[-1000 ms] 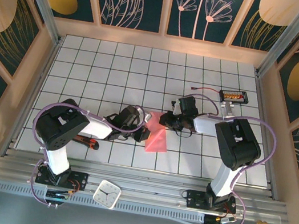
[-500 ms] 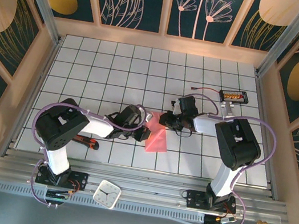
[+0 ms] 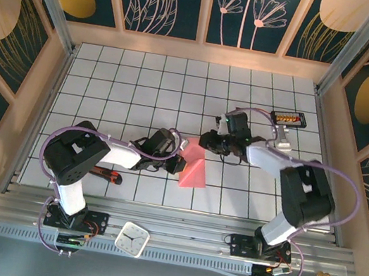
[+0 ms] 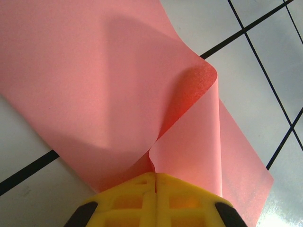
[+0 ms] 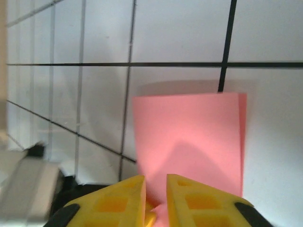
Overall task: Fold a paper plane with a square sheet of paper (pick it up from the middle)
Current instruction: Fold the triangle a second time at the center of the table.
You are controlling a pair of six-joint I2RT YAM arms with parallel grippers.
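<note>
Salmon-pink, the square sheet of paper point(image 3: 193, 168) is held partly folded over the bench point(image 3: 136, 87) near its middle, one flap curled up. Its left edge is pinched by the left tool point(image 4: 155, 176), its far end free of the right tool point(image 5: 156, 189). A tear or skewed crease is risked if the sheet is pulled unevenly.

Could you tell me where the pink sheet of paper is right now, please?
In the top view the pink sheet of paper lies mid-table, slightly toward the near edge, between the left gripper and the right gripper, partly folded.
</note>
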